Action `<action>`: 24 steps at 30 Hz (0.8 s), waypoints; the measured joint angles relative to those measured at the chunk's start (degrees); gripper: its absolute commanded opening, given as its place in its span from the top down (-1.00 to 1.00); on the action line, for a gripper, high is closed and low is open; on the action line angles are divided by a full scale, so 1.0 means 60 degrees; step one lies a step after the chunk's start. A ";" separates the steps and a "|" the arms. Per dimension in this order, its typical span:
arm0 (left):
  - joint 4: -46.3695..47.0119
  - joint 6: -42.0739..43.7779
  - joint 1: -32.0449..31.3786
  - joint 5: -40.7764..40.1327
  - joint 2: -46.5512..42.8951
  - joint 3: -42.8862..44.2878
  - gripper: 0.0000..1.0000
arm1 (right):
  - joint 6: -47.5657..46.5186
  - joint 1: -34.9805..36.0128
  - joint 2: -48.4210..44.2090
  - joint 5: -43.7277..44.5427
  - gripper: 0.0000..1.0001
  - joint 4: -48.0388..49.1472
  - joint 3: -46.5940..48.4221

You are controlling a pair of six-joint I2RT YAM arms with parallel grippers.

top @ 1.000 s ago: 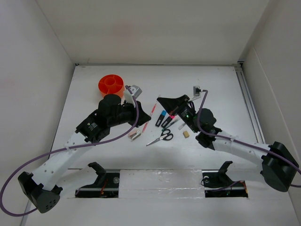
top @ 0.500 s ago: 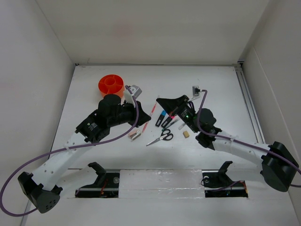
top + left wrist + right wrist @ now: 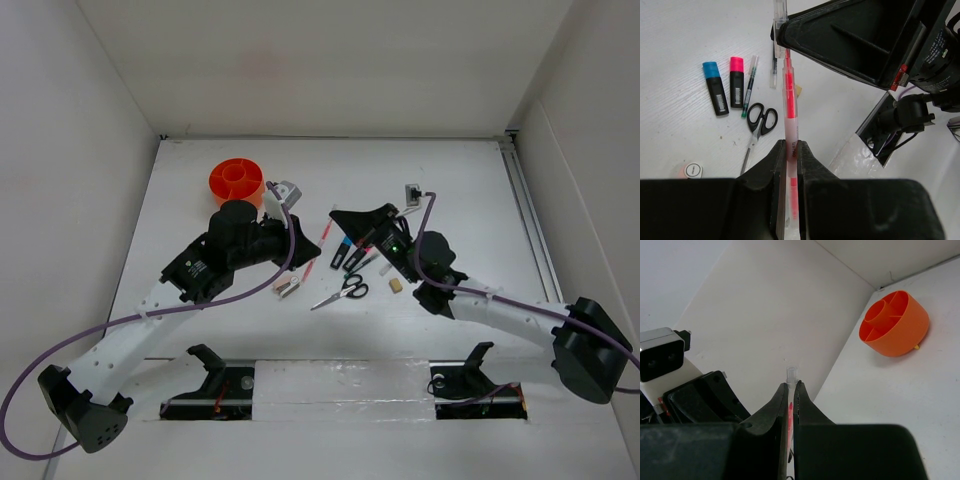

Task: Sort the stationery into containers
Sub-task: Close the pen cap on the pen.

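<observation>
The thin red pen (image 3: 790, 100) is clamped in my left gripper (image 3: 788, 150), lifted above the table. Its far end sits in my right gripper (image 3: 792, 385), which is also shut on it, the clear tip (image 3: 791, 372) poking out. In the top view the grippers meet at the pen (image 3: 326, 234). On the table lie the blue-capped highlighter (image 3: 715, 95), the pink-capped highlighter (image 3: 736, 82), a slim pen (image 3: 750, 80), the scissors (image 3: 760, 122) and the tan eraser (image 3: 396, 286). The stapler (image 3: 287, 288) lies under my left arm. The orange tub (image 3: 237, 179) stands at the far left.
The orange tub also shows in the right wrist view (image 3: 896, 324), its divided compartments showing no contents. White walls close in the table on the left, right and back. Two black mounts (image 3: 215, 368) sit at the near edge.
My right gripper has shifted slightly to the left, staying on the pen. The left arm and the items on the table have not moved.
</observation>
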 measured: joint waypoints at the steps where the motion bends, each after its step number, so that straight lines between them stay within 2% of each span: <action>1: 0.0000 -0.0007 0.0000 -0.0004 0.0000 -0.0004 1.00 | -0.0007 0.0022 0.0018 0.0029 1.00 0.0018 0.0000; 24: 0.0036 -0.1035 -0.0015 -0.0586 0.0087 -0.0018 1.00 | -0.0379 0.0492 0.0146 0.1450 1.00 -0.0066 0.0007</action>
